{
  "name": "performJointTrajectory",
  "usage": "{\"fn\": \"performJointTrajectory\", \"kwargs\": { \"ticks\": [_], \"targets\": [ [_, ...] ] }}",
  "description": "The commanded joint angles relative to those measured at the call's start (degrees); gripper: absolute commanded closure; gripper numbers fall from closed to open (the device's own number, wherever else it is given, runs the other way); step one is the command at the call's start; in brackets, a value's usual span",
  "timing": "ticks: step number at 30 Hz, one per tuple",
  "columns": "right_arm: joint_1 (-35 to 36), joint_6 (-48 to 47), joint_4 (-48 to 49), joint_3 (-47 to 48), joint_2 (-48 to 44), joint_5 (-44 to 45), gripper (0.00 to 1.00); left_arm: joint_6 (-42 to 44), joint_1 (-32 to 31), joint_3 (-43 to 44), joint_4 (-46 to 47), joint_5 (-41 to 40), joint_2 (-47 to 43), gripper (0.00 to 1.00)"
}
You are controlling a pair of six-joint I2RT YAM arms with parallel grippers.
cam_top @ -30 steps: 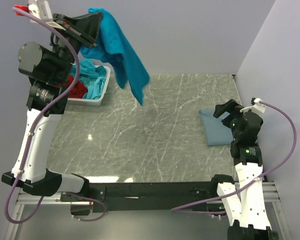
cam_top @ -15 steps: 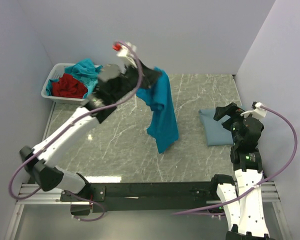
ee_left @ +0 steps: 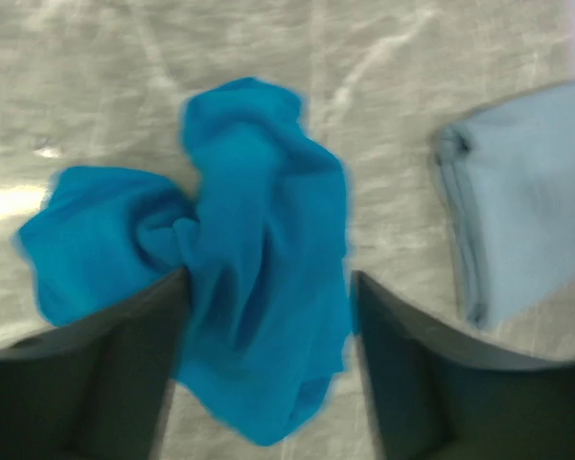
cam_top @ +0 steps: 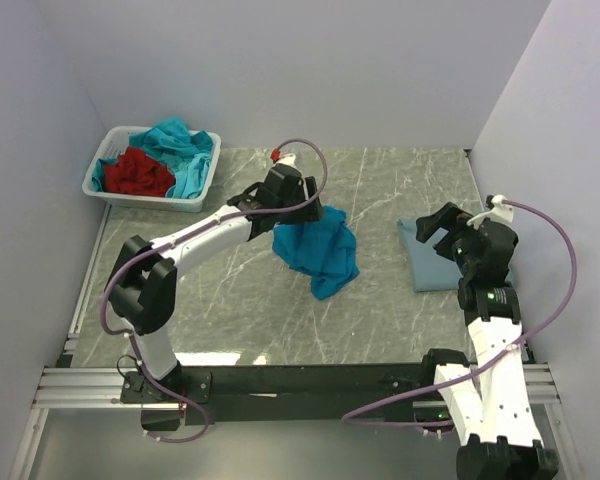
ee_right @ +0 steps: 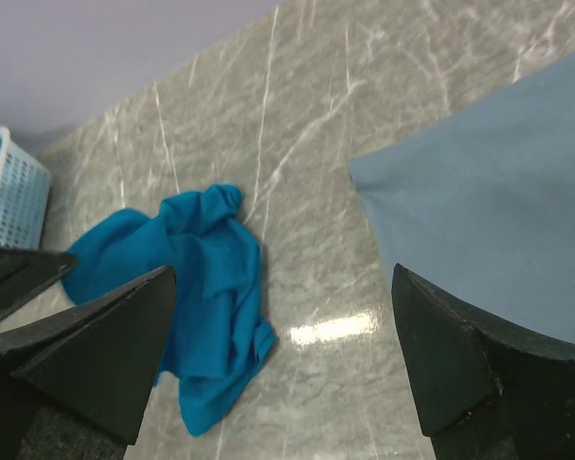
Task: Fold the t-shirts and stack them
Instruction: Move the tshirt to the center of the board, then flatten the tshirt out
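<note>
Lying crumpled near the centre of the worktop (cam_top: 230, 300) under the spread left hand (ee_left: 268, 287), the bright teal-blue soft cloth t-shirt (cam_top: 320, 255) looks light and limp, best pinched at an outer edge.

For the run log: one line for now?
left end effector open over crumpled teal-blue cloth t-shirt | right end effector open by folded slate-blue cloth t-shirt

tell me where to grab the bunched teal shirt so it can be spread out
Probably the loose tail of the teal shirt, which tapers toward the near edge. It seems to lie flat on the table, clear of the bunched middle. A gripper coming straight down from above could likely pinch one edge there. The left gripper hangs open over the heap.
</note>
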Motion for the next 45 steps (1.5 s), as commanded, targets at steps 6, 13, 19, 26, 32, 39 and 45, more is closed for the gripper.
{"fn": "performJointTrajectory", "kwargs": {
  "ticks": [6, 13, 19, 26, 32, 39, 45],
  "targets": [
    [9.4, -3.3, -2.5, 0.6, 5.8, 3.2, 0.01, -2.2, 7.2, -4.0, -0.9, -2.5, -5.4, 0.01],
    [17.1, 0.2, -2.3, -3.2, 10.7, 6.7, 0.0, -6.0, 9.8, -24.4, 2.4, -1.9, -17.6, 0.01],
    [22.9, 5.1, 4.3, -5.8, 17.0, 3.9, 0.01, -3.6, 9.8, -34.1, 15.2, 9.1, -20.1, 0.01],
    [26.9, 9.4, 10.2, -4.6, 25.9, 6.6, 0.03, -2.7, 11.1, -31.8, 25.6, 17.1, -10.1, 0.13],
    [28.8, 11.5, 15.5, -2.8, 34.5, 3.0, 0.14, -3.5, 11.2, -25.9, 27.5, 22.4, -0.5, 0.34],
    [31.4, 12.6, 18.0, 1.3, 44.9, 1.5, 0.34, -3.1, 11.2, -21.7, 27.1, 23.7, 4.0, 0.67],
    [33.0, 13.2, 18.9, 4.2, 50.4, 1.2, 0.75, -2.6, 11.3, -22.2, 26.7, 22.9, 2.6, 0.99]
  ]
}}
